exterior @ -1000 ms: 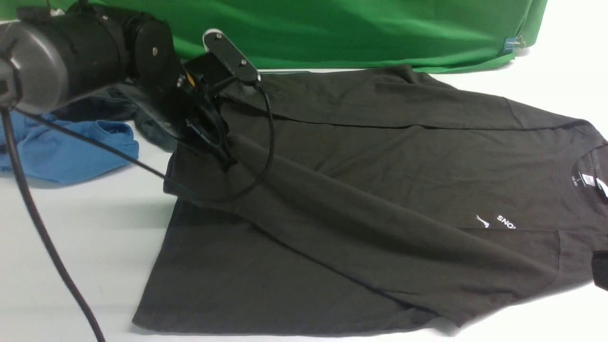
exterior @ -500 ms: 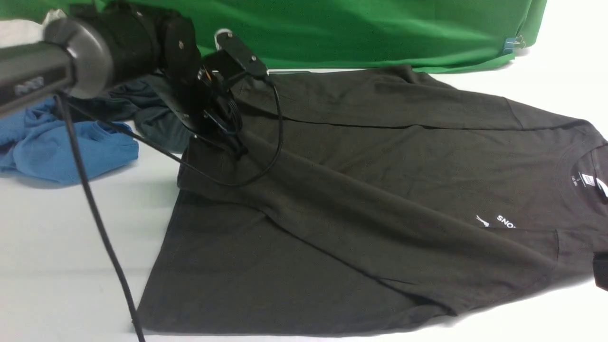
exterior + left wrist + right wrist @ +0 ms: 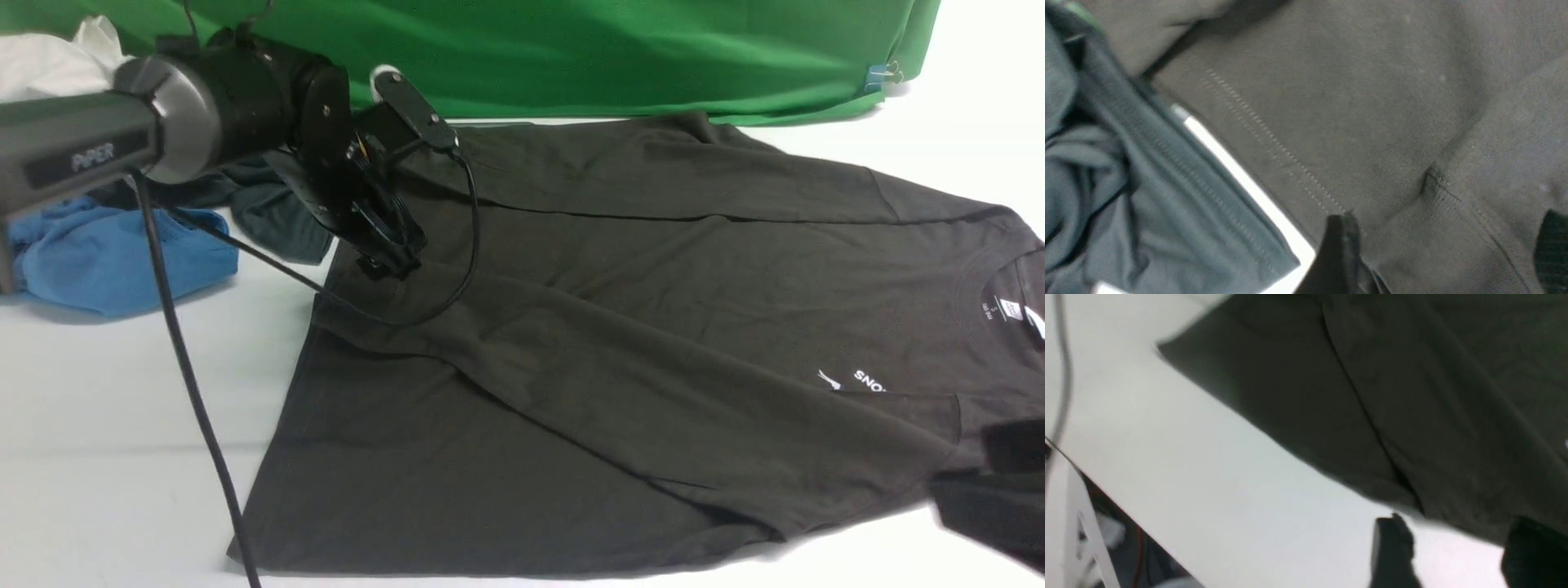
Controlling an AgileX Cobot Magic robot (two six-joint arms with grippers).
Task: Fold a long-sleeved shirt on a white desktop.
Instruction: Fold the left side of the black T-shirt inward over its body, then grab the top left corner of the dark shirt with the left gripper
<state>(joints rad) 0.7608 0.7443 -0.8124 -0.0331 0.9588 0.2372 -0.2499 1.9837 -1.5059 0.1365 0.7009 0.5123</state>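
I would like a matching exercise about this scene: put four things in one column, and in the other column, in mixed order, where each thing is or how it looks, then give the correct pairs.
Things
1. long-sleeved shirt
2. blue garment
3. left gripper
4. green cloth backdrop

Places or states
A. open, at the shirt's hem end
B. hanging beyond the far edge of the shirt
C. spread out, with one side partly folded over
D. crumpled, on the robot's left of the shirt

Pairs: 1-C, 2-D, 3-A, 4-B

green cloth [image 3: 620, 57] — behind | blue garment [image 3: 131, 261], dark one [image 3: 282, 212] — seemingly crumpled together
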